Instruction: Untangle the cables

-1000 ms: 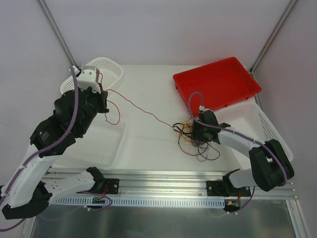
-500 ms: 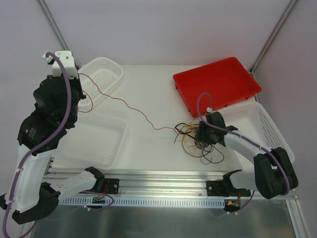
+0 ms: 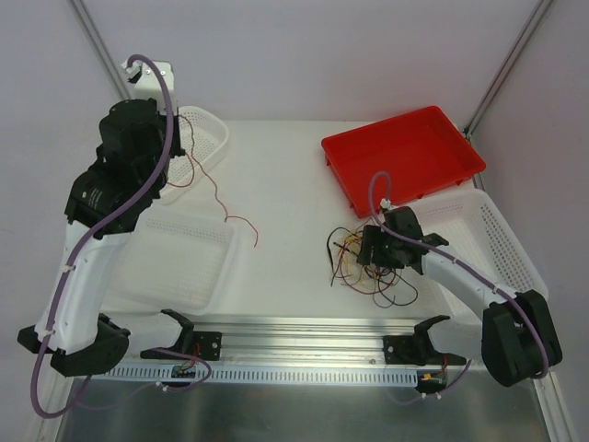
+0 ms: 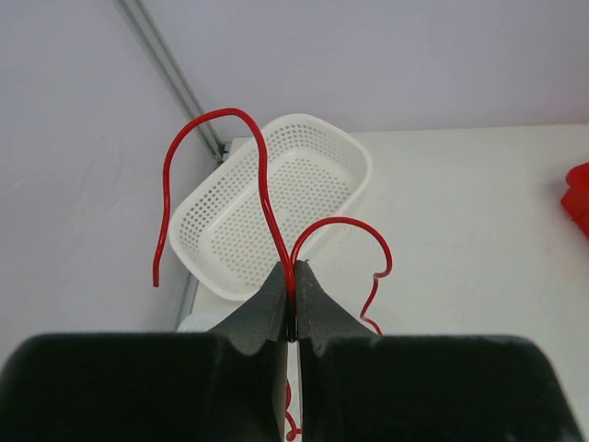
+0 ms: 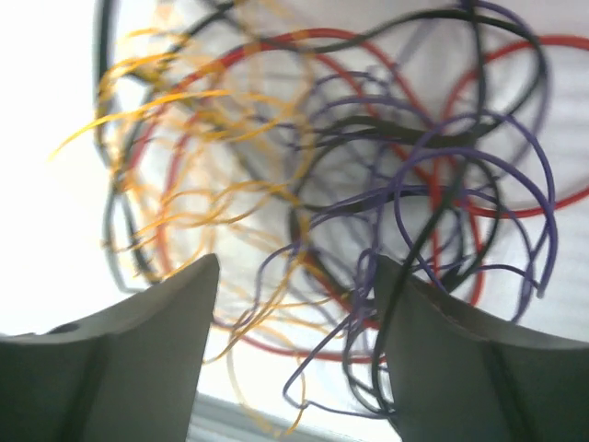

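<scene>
White bench (image 3: 285, 184), pale walls behind, seen from above. Nearest: metal rail (image 3: 304, 331) along the front edge, both arm bases bolted to it. Just past the rail on the left, a shallow white tray (image 3: 184, 267). To the right of middle, a knotted clump of cables (image 3: 354, 262) lies on the bench: black, red, yellow and purple strands, loops straggling toward the rail. Right tool (image 3: 370, 247) sits low over the clump, jaws apart; in its wrist view (image 5: 294, 322) the strands fill the gap between the two fingers, and contact cannot be judged. A white mesh basket (image 3: 502, 244) lies just right of that arm. One red wire (image 3: 216, 198) is separate from the clump; its free end is near the tray's far right corner, and the wire rises leftward to the left tool (image 3: 177, 140), which is raised above the bench. The wrist view shows that tool (image 4: 293, 313) pinched closed on the red wire (image 4: 262, 175), with curls arching above the fingertips. Farther back: a small white basket (image 3: 207, 129) at far left, a red tray (image 3: 405, 157) at far right.
</scene>
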`<state>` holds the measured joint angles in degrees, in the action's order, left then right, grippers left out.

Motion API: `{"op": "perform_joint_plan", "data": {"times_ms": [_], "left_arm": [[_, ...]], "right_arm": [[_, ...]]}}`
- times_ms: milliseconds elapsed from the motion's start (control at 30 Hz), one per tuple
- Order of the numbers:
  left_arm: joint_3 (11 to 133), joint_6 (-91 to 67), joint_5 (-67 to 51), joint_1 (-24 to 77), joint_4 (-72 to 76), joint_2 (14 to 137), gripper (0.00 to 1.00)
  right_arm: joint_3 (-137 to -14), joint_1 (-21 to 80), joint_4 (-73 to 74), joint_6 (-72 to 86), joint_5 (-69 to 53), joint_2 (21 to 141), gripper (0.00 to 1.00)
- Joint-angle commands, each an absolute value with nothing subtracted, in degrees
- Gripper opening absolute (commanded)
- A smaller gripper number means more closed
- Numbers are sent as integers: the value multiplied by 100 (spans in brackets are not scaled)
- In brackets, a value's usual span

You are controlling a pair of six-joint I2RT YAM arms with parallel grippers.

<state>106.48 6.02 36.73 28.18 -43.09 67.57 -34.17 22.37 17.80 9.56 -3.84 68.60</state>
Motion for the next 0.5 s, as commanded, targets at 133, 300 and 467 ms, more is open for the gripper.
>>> {"op": "perform_joint_plan", "data": {"times_ms": [133,300,467], "left_arm": [[11213,115,2550,2505,-3885,7347,0],[11811,-200,1943,2207,-3745,7970,0],[12514,-692,1530,1688,-3534,8568,0]], "right_arm": [[-4359,2838,2381,493,-668,6285,83],[-4781,3041,2627,221,-791,6135,94],[-5053,3120,2654,27,-1010,6029,99]]}}
